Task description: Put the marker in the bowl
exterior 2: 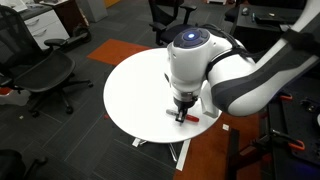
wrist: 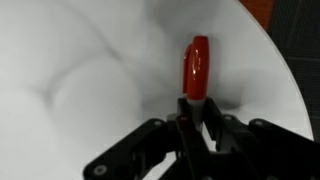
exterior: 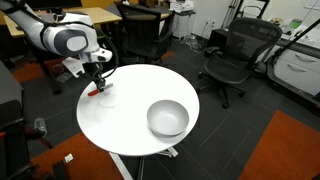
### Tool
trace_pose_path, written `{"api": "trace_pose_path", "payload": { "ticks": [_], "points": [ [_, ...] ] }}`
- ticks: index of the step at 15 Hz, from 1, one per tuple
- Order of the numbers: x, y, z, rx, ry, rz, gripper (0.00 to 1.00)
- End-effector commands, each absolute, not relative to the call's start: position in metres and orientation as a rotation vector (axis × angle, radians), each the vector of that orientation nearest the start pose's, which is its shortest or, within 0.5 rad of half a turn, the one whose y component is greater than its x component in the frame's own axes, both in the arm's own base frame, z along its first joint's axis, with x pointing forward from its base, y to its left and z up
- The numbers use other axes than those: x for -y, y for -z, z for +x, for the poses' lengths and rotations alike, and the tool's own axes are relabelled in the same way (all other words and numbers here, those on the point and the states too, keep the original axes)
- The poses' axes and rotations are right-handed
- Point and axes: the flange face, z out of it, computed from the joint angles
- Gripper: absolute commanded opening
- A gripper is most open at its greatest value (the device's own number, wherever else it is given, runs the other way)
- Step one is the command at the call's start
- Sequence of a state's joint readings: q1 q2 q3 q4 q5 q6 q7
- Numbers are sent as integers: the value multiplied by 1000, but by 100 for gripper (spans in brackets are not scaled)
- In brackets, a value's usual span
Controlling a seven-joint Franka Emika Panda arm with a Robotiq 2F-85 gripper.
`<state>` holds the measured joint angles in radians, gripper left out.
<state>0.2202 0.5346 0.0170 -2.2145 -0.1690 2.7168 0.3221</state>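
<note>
The marker (wrist: 196, 68) shows its red cap end in the wrist view, sticking out from between my gripper's fingers (wrist: 192, 108). My gripper is shut on the marker just above the white table near its edge, in both exterior views (exterior: 97, 85) (exterior 2: 182, 112). The red end also shows by the fingers (exterior: 93, 91) (exterior 2: 189, 117). The pale bowl (exterior: 167, 118) stands empty on the far side of the table from my gripper. The bowl is hidden behind the arm in an exterior view.
The round white table (exterior: 130, 110) (exterior 2: 140, 85) stands on a dark carpet with an orange patch (exterior: 285, 150). Black office chairs (exterior: 232, 55) (exterior 2: 45, 70) and desks surround it.
</note>
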Motion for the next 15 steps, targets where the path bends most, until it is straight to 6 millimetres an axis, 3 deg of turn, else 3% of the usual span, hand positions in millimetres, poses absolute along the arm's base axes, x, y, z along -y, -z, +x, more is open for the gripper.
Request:
{"api": "trace_pose_path", "payload": {
  "ticks": [1,3,7,15],
  "points": [
    [-133,-143,519,115,-1,-3196,5],
    [-130,-165,511,81,37,-3211,5],
    [-107,-233,505,-22,173,-3209,5],
    [-20,-378,515,-342,367,-3176,5]
  ]
}}
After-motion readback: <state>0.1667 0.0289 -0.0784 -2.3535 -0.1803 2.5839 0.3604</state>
